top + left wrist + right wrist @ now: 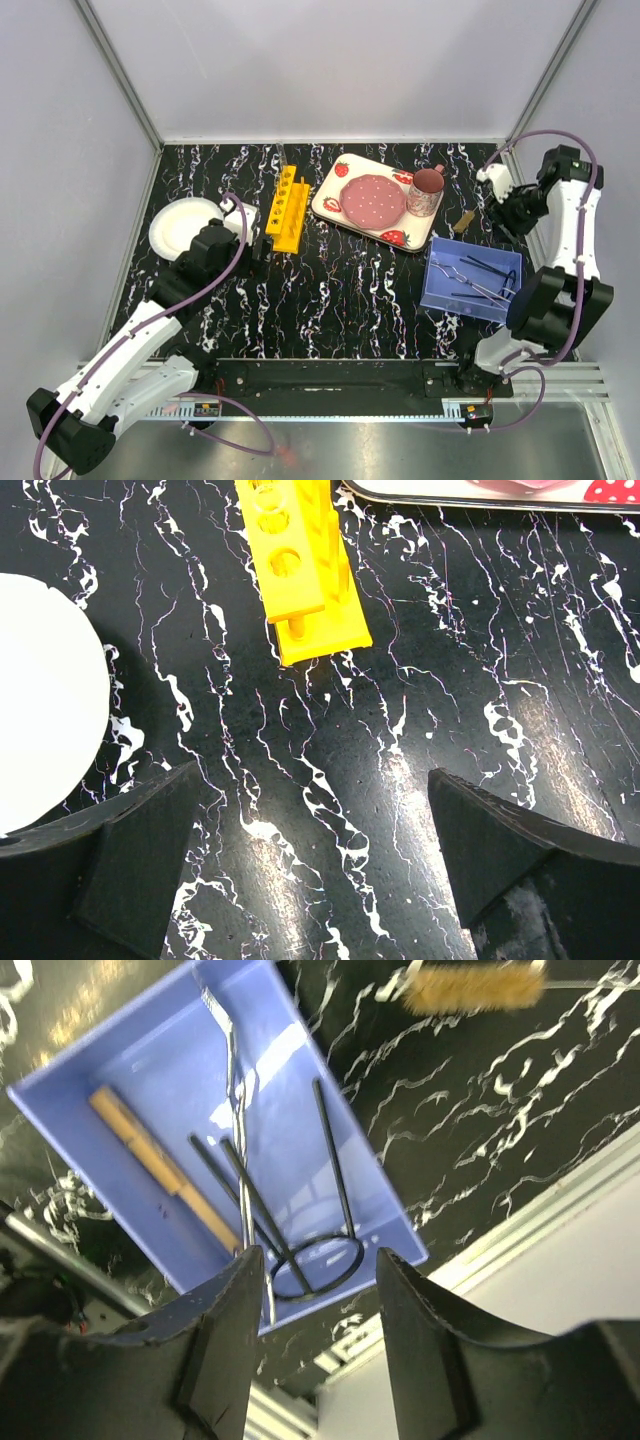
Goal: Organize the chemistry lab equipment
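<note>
Two grippers are on my screens, and neither has anything in it. My left gripper [312, 810] is spread as wide as it goes, fingers pointing down at bare black marble table [420, 680]. It sits just near of the yellow holed rack [300, 570], and the white plate [40, 700] is to its left. From above, the rack [288, 208] lies left of centre with its long axis running near to far. It is just left of the strawberry-print tray [331, 205], which carries the pink dotted plate [373, 200] and the pink cup [426, 192].

My right gripper [320, 1270] has its jaws parted with an empty gap between them, and it hangs by the far right corner of the blue tray [290, 1060]. In that tray I see the tan wooden clamp [160, 1165] on one side. The silvery forceps [235, 1100] run down the middle, and thin black rods [333, 1150] lie beside and across them. One rod ends in a ring that shows through the gap between my fingers. A tan bristle brush [475, 988] lies on the table outside the tray. From overhead, the blue tray [440, 285] is on the right side of the table. The brush [465, 220] is just beyond the tray's far edge, near the right gripper [505, 215].
</note>
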Robot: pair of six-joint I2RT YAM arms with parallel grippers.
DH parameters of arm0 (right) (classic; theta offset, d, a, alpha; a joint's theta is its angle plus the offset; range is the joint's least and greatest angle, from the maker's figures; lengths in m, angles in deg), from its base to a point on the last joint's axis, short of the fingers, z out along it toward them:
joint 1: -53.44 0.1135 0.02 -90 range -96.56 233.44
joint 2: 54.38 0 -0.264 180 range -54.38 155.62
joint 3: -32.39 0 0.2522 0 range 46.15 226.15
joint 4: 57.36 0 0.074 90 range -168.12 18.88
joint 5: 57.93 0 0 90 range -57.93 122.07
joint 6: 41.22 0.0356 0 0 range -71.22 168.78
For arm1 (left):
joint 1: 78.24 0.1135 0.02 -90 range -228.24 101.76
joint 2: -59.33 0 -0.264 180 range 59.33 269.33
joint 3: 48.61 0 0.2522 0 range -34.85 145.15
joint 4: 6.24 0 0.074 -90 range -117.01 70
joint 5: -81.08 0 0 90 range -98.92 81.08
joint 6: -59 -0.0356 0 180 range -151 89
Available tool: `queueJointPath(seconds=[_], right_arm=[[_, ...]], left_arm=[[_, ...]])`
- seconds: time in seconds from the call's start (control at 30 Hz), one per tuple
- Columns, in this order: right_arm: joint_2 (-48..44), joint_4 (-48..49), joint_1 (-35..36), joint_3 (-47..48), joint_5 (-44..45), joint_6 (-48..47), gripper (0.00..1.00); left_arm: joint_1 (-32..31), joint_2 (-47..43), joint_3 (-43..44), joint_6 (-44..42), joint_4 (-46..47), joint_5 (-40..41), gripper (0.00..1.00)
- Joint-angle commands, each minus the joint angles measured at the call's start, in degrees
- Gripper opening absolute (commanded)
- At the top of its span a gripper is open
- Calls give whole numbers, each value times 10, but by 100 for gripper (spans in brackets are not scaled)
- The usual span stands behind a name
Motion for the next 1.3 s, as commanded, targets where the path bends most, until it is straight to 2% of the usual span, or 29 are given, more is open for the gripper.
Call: queueJointPath(seconds=[0.0,0.23,0.27,0.3,0.43,0.47,0.67,0.93,1.2,1.23,1.27], right_arm=[[82,9,-2,80,-85,124,57],[258,74,-2,206,-111,313,58],[274,102,-2,213,-109,386,58],[296,114,-2,218,-113,417,57],[310,224,0,177,-103,584,58],[310,273,0,165,-75,648,58],[321,380,5,103,59,807,59],[355,418,26,108,166,874,59],[400,417,48,127,188,893,58],[402,418,48,128,196,892,56],[404,418,52,129,198,889,49]], left_arm=[[2,-2,3,-9,20,10,99],[2,2,1,-11,20,21,99],[2,4,1,-11,20,22,99],[2,5,1,-12,20,22,99],[3,14,1,-13,18,27,99],[2,14,2,-13,17,28,99],[2,21,3,-14,17,29,99],[2,26,3,-14,17,33,99],[2,33,3,-14,17,34,99],[2,34,3,-14,16,34,99],[3,34,2,-14,16,35,99]])
